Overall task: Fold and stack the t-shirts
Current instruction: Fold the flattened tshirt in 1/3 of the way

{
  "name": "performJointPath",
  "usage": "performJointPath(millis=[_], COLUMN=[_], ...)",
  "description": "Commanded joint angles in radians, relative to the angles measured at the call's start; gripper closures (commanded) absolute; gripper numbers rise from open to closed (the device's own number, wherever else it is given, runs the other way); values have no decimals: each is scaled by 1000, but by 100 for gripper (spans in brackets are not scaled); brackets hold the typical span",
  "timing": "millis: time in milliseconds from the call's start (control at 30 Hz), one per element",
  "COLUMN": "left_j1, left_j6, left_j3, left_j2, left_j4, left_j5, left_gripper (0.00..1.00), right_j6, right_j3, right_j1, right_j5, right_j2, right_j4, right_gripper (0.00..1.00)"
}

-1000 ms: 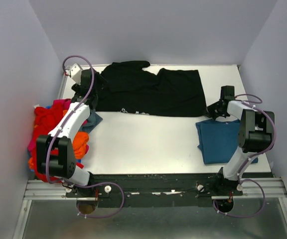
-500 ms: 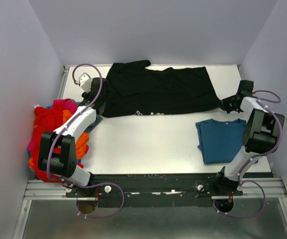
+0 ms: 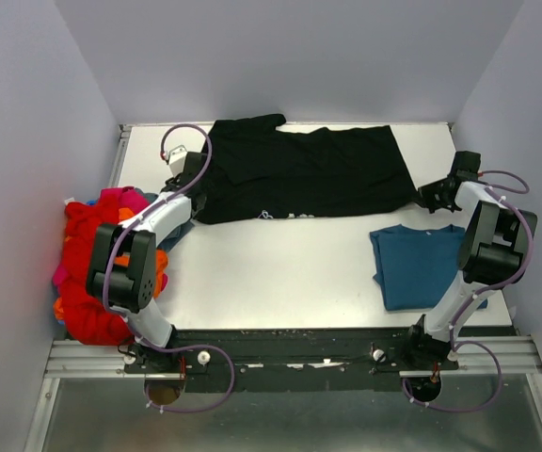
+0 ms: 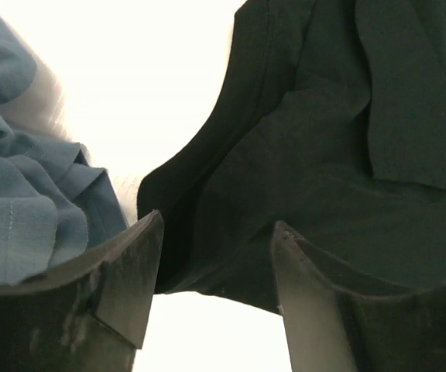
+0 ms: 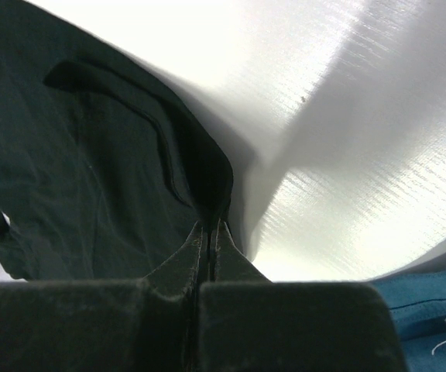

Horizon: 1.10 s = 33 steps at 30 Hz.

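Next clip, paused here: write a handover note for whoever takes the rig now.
Right gripper: shut on the black shirt's right edge.
Left gripper: open over that shirt's left corner, not clamped.
Black shirt lies spread along the table's far side; teal shirt folded, near right; red, orange and pink pile at the left edge, grey-blue shirt beside it.
Done: teal shirt folded.
Left: fold the black shirt, stack it on the teal, then the pile.

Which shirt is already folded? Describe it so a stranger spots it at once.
Start at the white table and go to its right side. The teal shirt lies there, the only one folded flat; the black shirt is spread out, the others sit in a pile at the left.
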Motion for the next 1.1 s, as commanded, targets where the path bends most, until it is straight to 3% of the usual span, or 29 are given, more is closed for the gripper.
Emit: performJointPath(millis=[0, 133, 300, 333, 400, 433, 700, 800, 900, 1067], left_j1=[1, 1, 9, 17, 49, 61, 96, 96, 95, 89], left_j6=[7, -11, -33, -34, -40, -40, -37, -8, -19, -94], left_j3=[-46, -65, -95, -106, -127, -144, -213, -212, -239, -295], left_j2=[3, 12, 3, 1, -4, -11, -108, -131, -220, -381], left_j4=[-49, -72, -103, -106, -111, -108, -85, -83, -65, -66], left_j5=[-6, -17, -46, -47, -37, -38, -78, -55, -6, 2], left_gripper=[41, 58, 71, 76, 98, 100, 99, 59, 46, 43], right_j6=[-6, -3, -1, -1, 3, 6, 28, 19, 16, 13], right_j3=[-1, -1, 5, 5, 2, -3, -37, -35, -49, -58], right_j1=[-4, -4, -4, -6, -8, -9, -14, -14, -14, -14], right_j5=[-26, -36, -44, -41, -36, -33, -16, -33, -41, -46], right_j2=[8, 13, 20, 19, 13, 7, -21, -20, -27, -38], right_j4=[23, 23, 10, 4, -2, -5, -2, -2, -2, 1], right_gripper=[99, 99, 99, 99, 99, 99, 99, 99, 99, 99])
